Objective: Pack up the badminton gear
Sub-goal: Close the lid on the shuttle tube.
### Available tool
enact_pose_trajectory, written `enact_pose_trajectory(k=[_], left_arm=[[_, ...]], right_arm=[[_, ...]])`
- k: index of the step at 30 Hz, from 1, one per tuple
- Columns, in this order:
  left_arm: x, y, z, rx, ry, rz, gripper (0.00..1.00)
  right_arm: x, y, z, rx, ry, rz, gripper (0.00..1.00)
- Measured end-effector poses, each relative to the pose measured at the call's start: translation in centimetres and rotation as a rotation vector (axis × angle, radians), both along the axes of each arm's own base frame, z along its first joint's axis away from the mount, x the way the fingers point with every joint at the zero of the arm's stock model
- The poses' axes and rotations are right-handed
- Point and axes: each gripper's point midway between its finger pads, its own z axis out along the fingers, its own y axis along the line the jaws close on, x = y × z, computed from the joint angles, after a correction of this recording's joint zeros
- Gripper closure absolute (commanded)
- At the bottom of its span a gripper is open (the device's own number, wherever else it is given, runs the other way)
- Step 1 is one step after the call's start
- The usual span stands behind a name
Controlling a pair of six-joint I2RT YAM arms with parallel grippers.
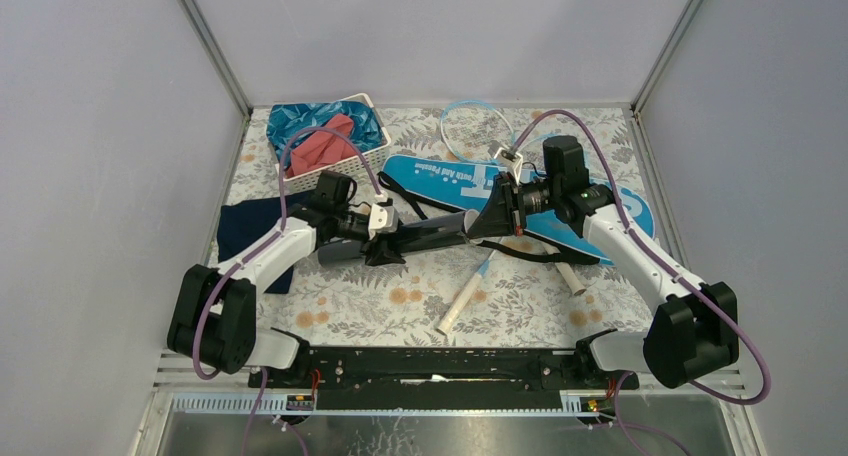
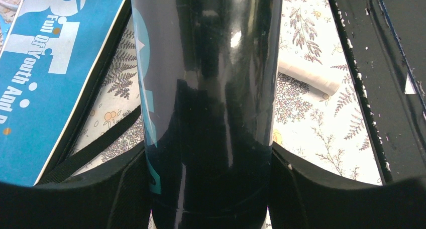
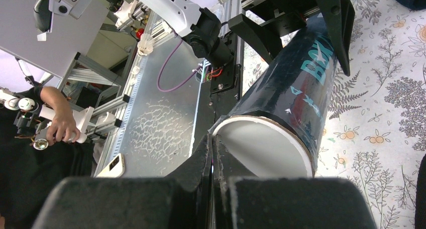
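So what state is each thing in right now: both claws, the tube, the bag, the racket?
Black tube: held roughly level, one end open.
Left gripper: closed around the tube.
Right gripper: shut, at the tube's open rim.
Blue bag: lying flat on the table.
White racket handle: lying loose on the table, outside the bag.
White basket: holding blue and red cloths.

From the top view, the black tube (image 1: 440, 231) has one end sticking out past the left fingers (image 1: 385, 244) and the other at the right fingers (image 1: 497, 216). The right arm (image 1: 620, 236) hides part of the blue bag (image 1: 440, 174), so I can read only some of its lettering. The white handle (image 1: 462, 301) runs up past the tube's right end, and I cannot make out its head. On the right wrist view, my own fingers cut off the tube's mouth, so I cannot see far inside.
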Motion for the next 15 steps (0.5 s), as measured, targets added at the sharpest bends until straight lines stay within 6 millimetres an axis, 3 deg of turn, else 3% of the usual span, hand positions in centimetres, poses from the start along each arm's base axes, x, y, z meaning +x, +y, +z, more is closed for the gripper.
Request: enact_pose_trajectory(k=[15], left_arm=[[-0.01, -0.56, 0.76, -0.041, 0.07, -0.028, 1.0]], right_arm=[[0.03, -0.04, 0.75, 0.062, -0.046, 0.029, 1.0]])
